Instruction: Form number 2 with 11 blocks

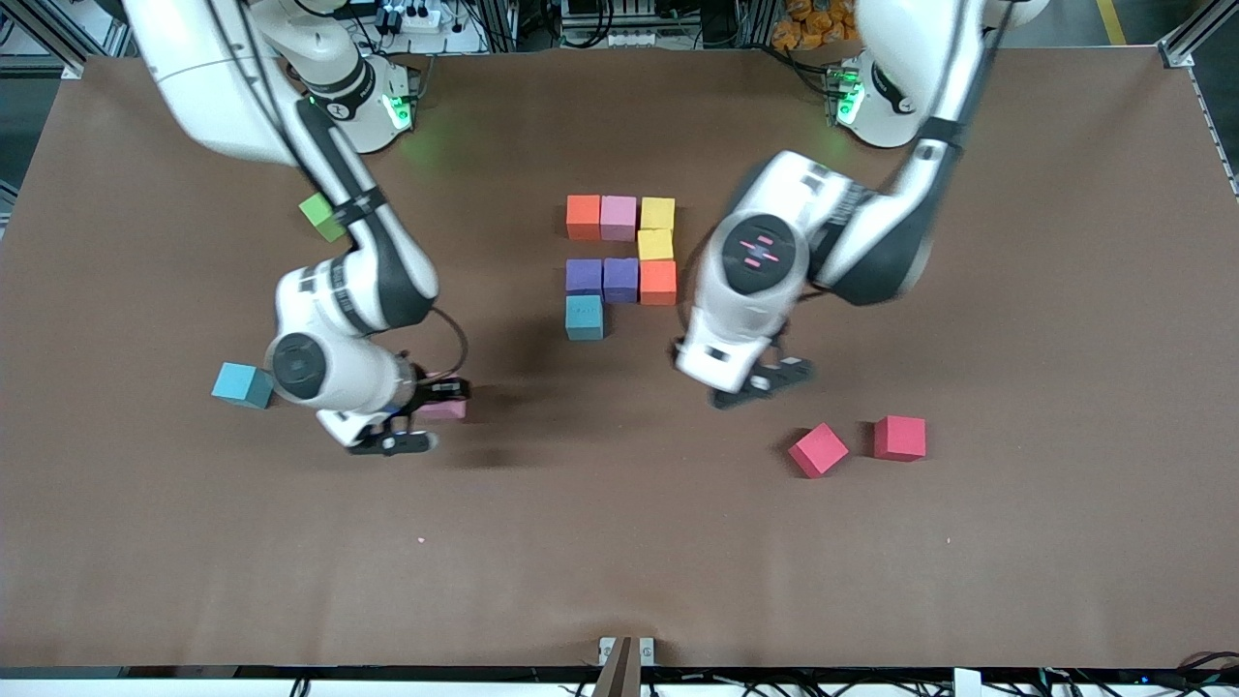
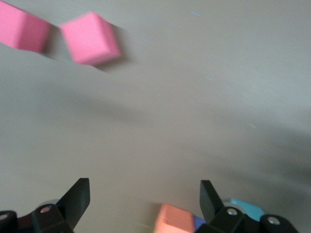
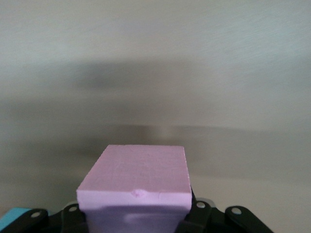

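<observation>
The right arm reaches down from its base, wrist bent low; the right gripper (image 1: 426, 411) is clenched on a pink cube (image 3: 136, 182) above bare table (image 1: 619, 542), the cube mostly hidden by the fingers in the front view. The left arm folds at the elbow, and the left gripper (image 1: 765, 379) hangs released over the table near two red cubes (image 1: 818, 450). The unfinished number 2 (image 1: 621, 261), eight touching cubes, lies mid-table, its long axis running toward the front camera.
</observation>
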Available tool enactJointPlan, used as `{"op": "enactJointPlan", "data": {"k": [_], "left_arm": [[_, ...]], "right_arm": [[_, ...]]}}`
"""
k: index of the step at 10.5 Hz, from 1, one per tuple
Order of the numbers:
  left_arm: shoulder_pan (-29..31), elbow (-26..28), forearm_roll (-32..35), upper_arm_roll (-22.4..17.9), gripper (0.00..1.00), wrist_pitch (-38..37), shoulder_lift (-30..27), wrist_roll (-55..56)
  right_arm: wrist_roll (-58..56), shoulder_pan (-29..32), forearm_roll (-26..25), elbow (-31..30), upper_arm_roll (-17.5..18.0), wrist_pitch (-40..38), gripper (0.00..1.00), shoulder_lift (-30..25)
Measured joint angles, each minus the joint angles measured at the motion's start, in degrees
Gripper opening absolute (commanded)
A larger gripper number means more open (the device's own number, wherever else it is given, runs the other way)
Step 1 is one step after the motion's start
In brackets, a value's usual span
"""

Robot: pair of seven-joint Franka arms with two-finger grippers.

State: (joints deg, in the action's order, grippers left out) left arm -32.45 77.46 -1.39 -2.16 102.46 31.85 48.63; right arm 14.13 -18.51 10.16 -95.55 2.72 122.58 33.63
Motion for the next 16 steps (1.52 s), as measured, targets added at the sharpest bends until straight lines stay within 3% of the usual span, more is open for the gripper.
{"op": "enactJointPlan", "data": {"k": [3,5,7,11,13,16], "left_arm": [[10.6,6.2,0.7,0.9,1.0,1.0,-3.0,-11.6],[14.1,10.4,0.7,1.0,1.0,8.1,-3.3,-13.0],[15.1,14.5,0.7,0.4,1.0,15.5,-2.9,-12.0],[15.3,15.4,0.7,0.0,1.0,24.2,-1.2,-6.7],[14.9,15.7,0.7,0.2,1.0,30.3,2.1,-3.3],[14.2,15.7,0.7,0.4,1.0,32.5,5.7,0.1]], "right_arm": [[5.6,-6.2,0.0,2.9,0.0,1.4,0.32,2.7],[8.1,-9.4,0.0,4.9,0.0,2.1,0.32,4.9],[12.4,-11.3,0.0,6.5,-0.1,4.0,0.32,7.0],[17.2,-15.2,-0.4,9.2,-0.2,7.0,0.33,11.3],[18.0,-16.5,-2.8,9.6,-0.3,7.0,0.35,11.9],[18.6,-17.4,-6.7,9.6,-0.3,6.8,0.36,12.1]]}}
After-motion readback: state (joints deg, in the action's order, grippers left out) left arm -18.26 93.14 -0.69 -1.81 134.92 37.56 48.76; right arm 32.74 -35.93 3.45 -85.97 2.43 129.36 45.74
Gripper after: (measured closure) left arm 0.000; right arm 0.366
